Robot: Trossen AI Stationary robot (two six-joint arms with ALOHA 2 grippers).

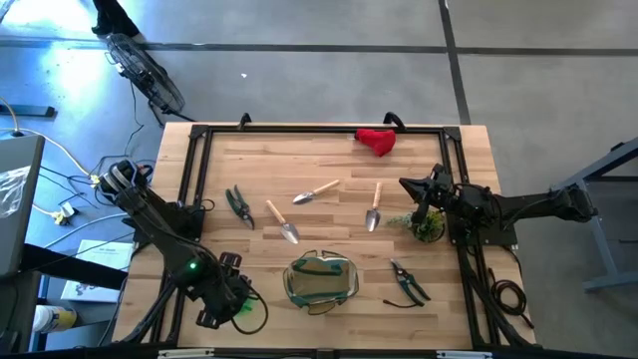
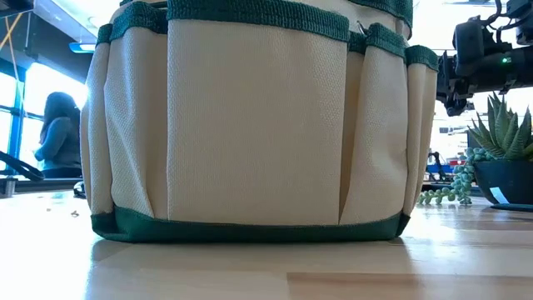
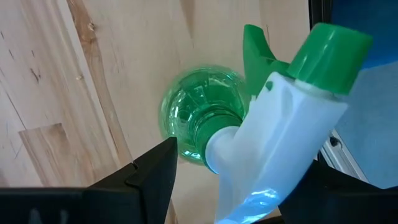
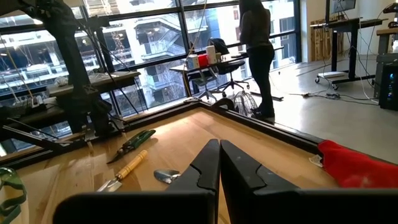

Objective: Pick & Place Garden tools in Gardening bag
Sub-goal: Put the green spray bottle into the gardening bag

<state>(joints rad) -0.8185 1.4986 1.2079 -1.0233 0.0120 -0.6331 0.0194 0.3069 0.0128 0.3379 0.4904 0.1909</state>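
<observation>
The gardening bag (image 1: 321,279), cream with green trim, stands near the table's near edge and fills the low view (image 2: 250,125). Three trowels (image 1: 282,221) (image 1: 375,206), two black shears (image 1: 239,206) (image 1: 407,282) and the red bundle (image 1: 377,141) lie on the table. My left gripper (image 1: 235,302) is open at the near left, pointing down, its fingers on either side of a green spray bottle's white head (image 3: 280,130). The bottle stands upright on its base. My right gripper (image 1: 406,183) is shut and empty above the right side (image 4: 219,149).
A potted plant (image 1: 431,227) stands just beside my right arm; it also shows in the low view (image 2: 500,158). A black frame (image 1: 199,135) runs along the table's edges. People stand in the room beyond the table (image 4: 256,50).
</observation>
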